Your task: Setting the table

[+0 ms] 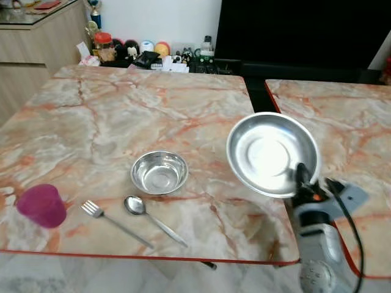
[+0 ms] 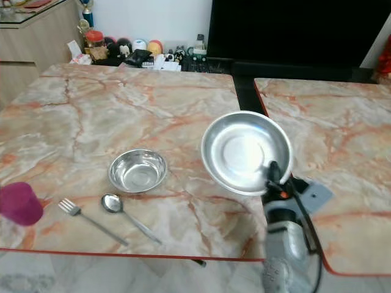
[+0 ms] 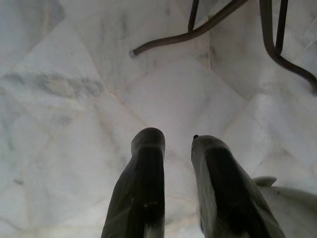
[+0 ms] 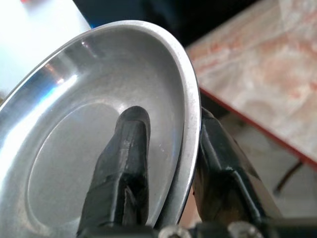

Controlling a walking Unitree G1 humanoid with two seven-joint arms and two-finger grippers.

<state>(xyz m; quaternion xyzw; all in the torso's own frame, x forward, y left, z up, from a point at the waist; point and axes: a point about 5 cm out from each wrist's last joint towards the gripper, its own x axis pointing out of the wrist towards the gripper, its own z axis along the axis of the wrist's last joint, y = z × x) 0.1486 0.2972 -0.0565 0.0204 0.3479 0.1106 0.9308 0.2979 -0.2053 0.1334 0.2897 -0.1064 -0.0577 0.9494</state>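
Steel plate (image 1: 269, 152), rim pinched by right pincer (image 4: 168, 163), overhangs table edge (image 1: 269, 259).

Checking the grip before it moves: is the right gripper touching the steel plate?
Touching. The right wrist view shows the right gripper pinching the plate rim, one finger inside, one behind.
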